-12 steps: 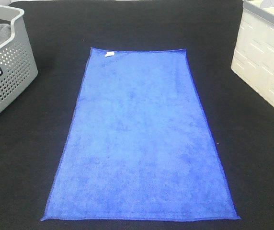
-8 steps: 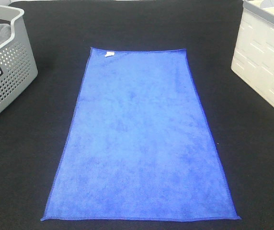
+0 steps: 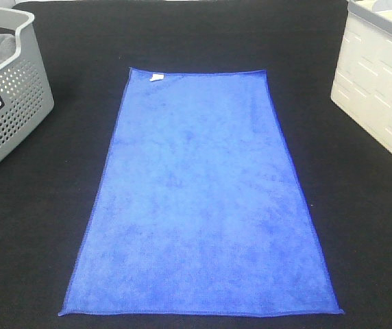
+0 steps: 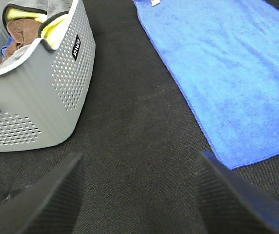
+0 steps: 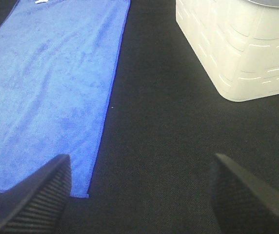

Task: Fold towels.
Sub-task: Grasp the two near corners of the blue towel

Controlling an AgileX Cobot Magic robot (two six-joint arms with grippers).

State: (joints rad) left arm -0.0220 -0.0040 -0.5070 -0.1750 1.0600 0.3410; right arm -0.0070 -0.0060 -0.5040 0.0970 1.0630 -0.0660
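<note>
Found bright royal-blue rectangular microfibre towel [image 3: 199, 199] flat on black desk [image 3: 38, 233] near grey perforated plastic basket [image 3: 18, 110], left fingers [image 4: 47, 195] and right fingers [image 5: 37, 195] wide, empty; risked skewed fold through uneven corner grips.

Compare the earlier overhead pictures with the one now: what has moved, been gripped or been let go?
Nothing visibly changed. The blue towel still lies flat and unfolded on the black table, between the grey basket and the white crate. The left gripper and right gripper stand open, holding nothing.
</note>
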